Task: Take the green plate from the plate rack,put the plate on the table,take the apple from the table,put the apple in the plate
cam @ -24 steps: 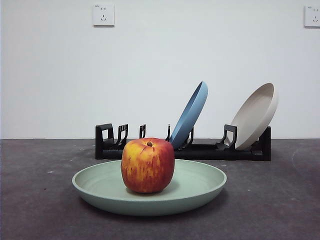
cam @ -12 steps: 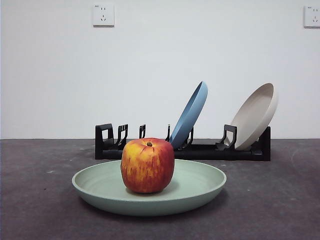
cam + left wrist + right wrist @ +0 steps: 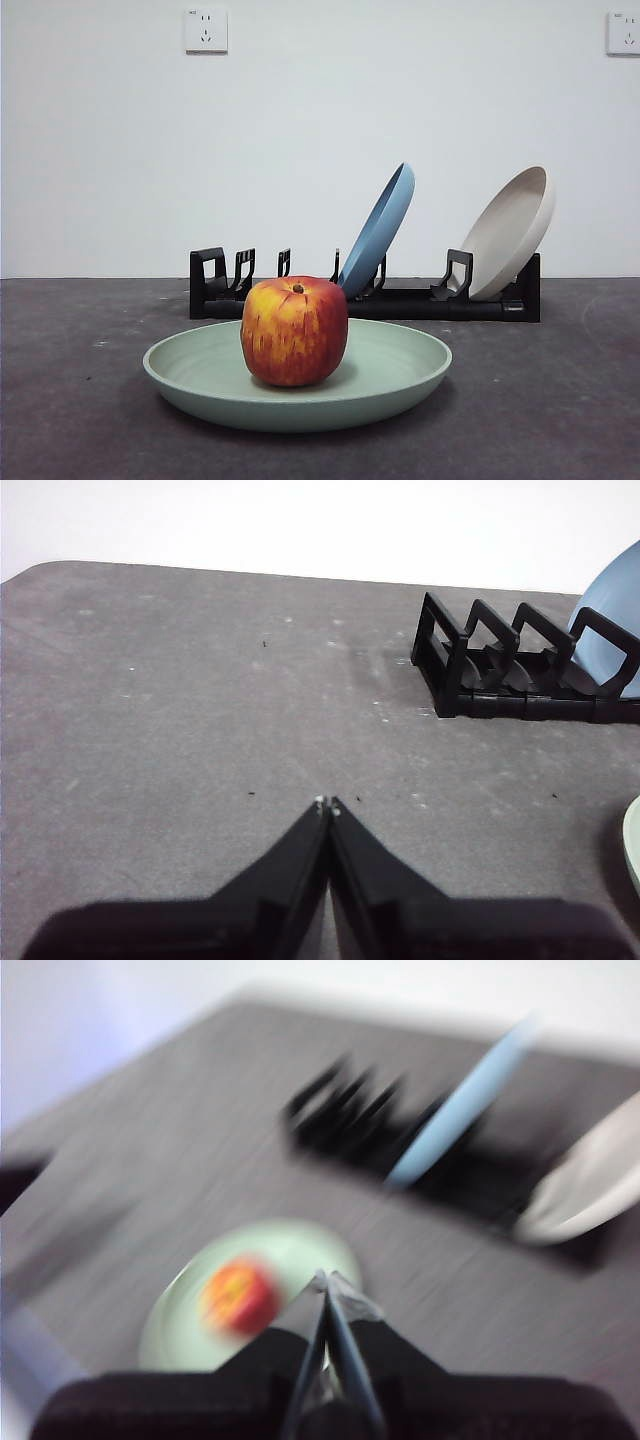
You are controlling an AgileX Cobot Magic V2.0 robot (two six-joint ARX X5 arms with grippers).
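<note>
1. The apple (image 3: 295, 332) sits upright inside the green plate (image 3: 400, 375), slightly left of the plate's middle in the front view, stem dimple facing up.
2. The green plate lies flat on the table (image 3: 80, 400), in front of the plate rack (image 3: 400, 303) and apart from it.
3. The plate rack stands across the table behind the plate. Its leftmost slotted holders hold nothing.
4. A blue plate (image 3: 378, 232) leans to the right in a slot near the rack's middle. A beige plate (image 3: 512, 232) leans the same way at the rack's right end.
5. Left gripper (image 3: 327, 805): jaws pressed together at the tips, nothing between them. It hangs over bare table, with the open end of the plate rack (image 3: 480, 660) well ahead of it and a sliver of the green plate (image 3: 634, 845) at the picture's edge.
6. Right gripper (image 3: 328, 1282): jaws appear closed tip to tip and holding nothing, though this view is heavily smeared by motion blur, so fine detail is uncertain. It is above the table, clear of the green plate (image 3: 300, 1250) and the apple (image 3: 238, 1295), which both show beyond the jaws.
7. In the same blurred view the plate rack (image 3: 340, 1120), blue plate (image 3: 460, 1100) and beige plate (image 3: 590, 1185) are recognisable farther off.
8. Neither gripper shows in the front view.
9. Two wall sockets (image 3: 206, 30) are fixed high on the white wall behind.
</note>
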